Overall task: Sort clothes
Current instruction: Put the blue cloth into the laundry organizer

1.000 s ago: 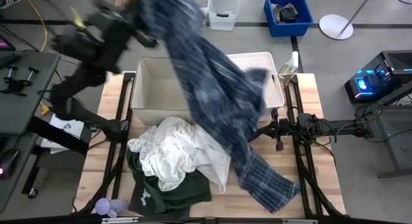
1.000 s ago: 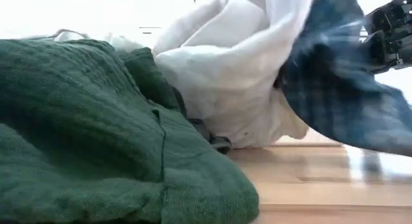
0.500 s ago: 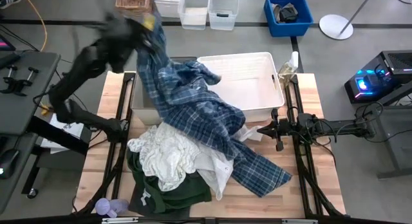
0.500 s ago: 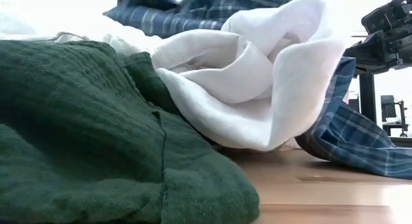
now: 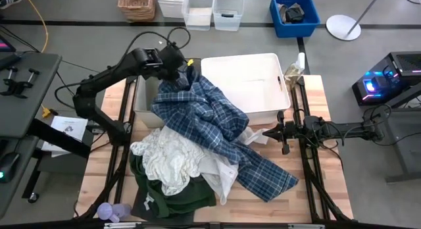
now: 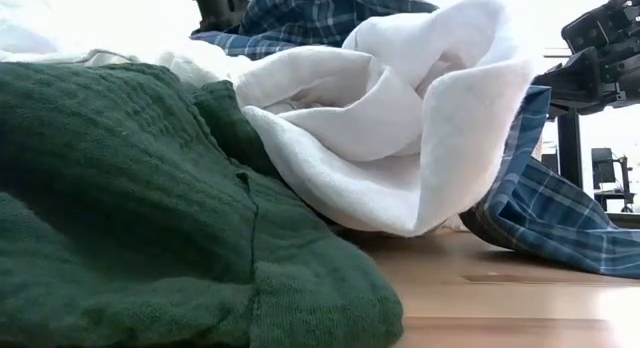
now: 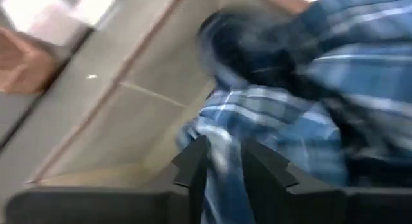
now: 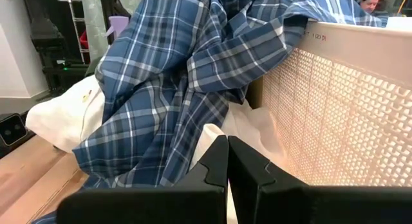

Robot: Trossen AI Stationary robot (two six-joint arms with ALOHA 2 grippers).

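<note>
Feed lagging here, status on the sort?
Left hand shut on plaid shirt, over left bin. Shirt tail trails across white shirts. Right hand shut, idle beside right bin.

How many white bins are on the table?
2: a left bin, partly covered by the plaid shirt that the left gripper holds, and a right bin beside it.

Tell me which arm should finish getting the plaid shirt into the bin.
Left. Its pincer is shut on the plaid shirt above the bin, so it likely only needs to lower and release. The right pincer hovers shut above the table beside the bin, holding nothing.
</note>
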